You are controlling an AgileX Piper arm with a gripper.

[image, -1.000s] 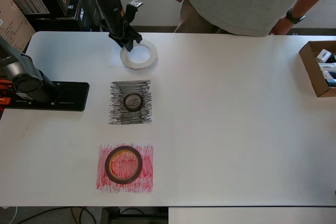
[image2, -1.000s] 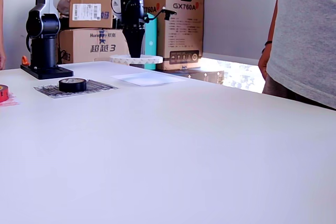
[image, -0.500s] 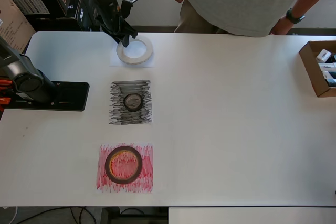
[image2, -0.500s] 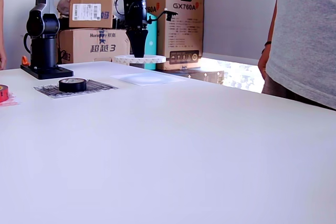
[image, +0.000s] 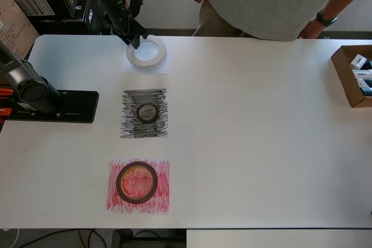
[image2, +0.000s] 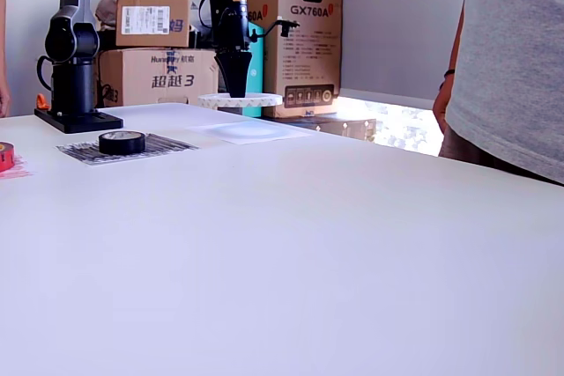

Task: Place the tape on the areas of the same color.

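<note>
The hand (image: 137, 39) is clamped on the near rim of the white tape roll (image: 146, 51), carrying it flat, and in the exterior view the roll (image2: 240, 100) hangs clear above the counter (image: 261, 137), over the white sheet (image: 164, 69).

It's a hollow ring, so probably light and fairly stiff. Pinching one wall like this looks fine, though the smooth side could let it tilt or slip.

The black roll (image: 147, 112) already sits on the black patch (image: 131, 126), and the dark-red roll (image: 136, 182) on the red patch (image: 161, 193).

Hard to make out: the fingertips are dark against the arm, and the white sheet barely stands out from the counter. The exterior view cuts off the red roll at its left edge.
</note>
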